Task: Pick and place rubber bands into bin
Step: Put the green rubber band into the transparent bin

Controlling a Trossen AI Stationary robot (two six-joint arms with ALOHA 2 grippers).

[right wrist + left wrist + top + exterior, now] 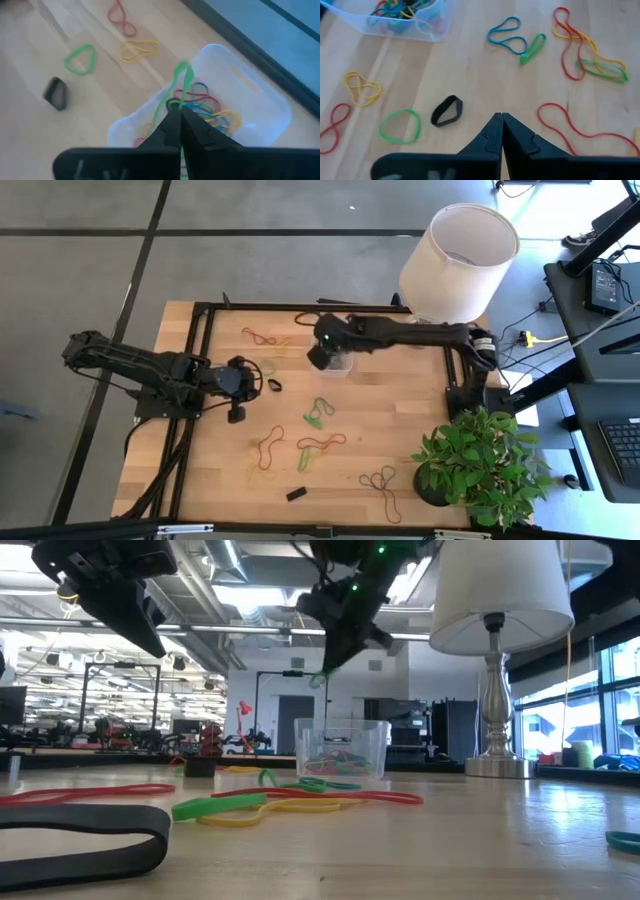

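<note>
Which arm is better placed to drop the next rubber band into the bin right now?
Right. The right gripper is shut on a green rubber band directly above the bin; the left gripper is shut, empty, off to the side.

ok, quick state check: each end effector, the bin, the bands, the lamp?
Right end effector: shut on green band, above the bin.
Left end effector: shut, empty, above the table.
Bin: upright, open top, several bands inside.
Loose bands: many lying flat on the table.
Black band: flat on the table, untouched.
Lamp: upright at the table's far corner; lit or not, cannot tell.
</note>
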